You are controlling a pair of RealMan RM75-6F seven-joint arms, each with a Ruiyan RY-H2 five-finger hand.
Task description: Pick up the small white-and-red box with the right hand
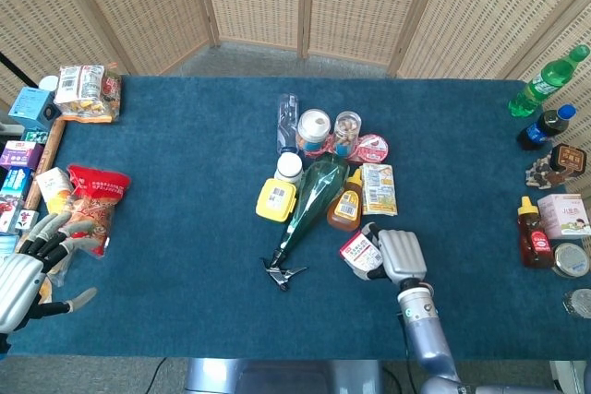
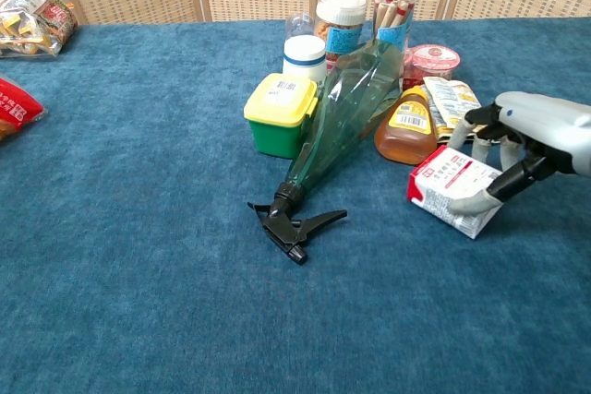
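Right hand (image 2: 528, 140) on the small white-and-red box (image 2: 452, 189), near side of the central cluster.

My fingers (image 2: 487, 115) curl over the box's far edge, thumb pressed against its near right face; box tilted, whether it touches the cloth I cannot tell. It sits just right of the green spray bottle (image 2: 346, 113) and near the honey bottle (image 2: 408, 124). My left hand (image 1: 23, 269) hovers over the table's near left corner, fingers spread, holding nothing, beside the red snack bag (image 1: 94, 193).
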